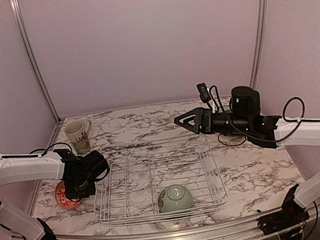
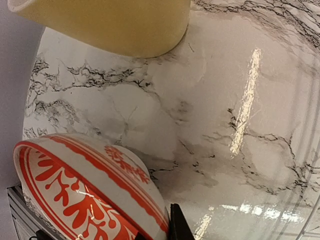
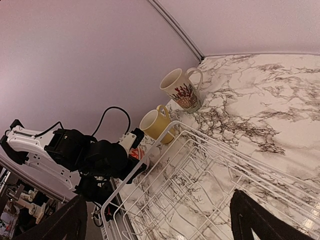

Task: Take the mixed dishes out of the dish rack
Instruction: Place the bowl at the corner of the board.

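Observation:
The wire dish rack (image 1: 156, 177) stands mid-table, and a pale green bowl (image 1: 175, 198) lies in its near side. My left gripper (image 1: 76, 187) is just left of the rack, shut on the rim of the white-and-red bowl (image 2: 85, 192), which is tilted low over the table; one black finger (image 2: 179, 227) shows against the rim. The yellow cup (image 2: 110, 22) sits beyond it, and the tall cream mug (image 1: 77, 134) stands at the back left. My right gripper (image 1: 181, 119) hovers open above the rack's far right corner, holding nothing. The rack (image 3: 200, 175) shows in the lower part of its wrist view.
The marble table (image 1: 257, 172) is closed in by lilac walls and metal corner posts (image 1: 32, 60). A metal rail (image 1: 176, 237) runs along the near edge. Black cables (image 1: 291, 119) trail from the right arm. The mug (image 3: 181, 90) and yellow cup (image 3: 156, 124) stand outside the rack's far left corner.

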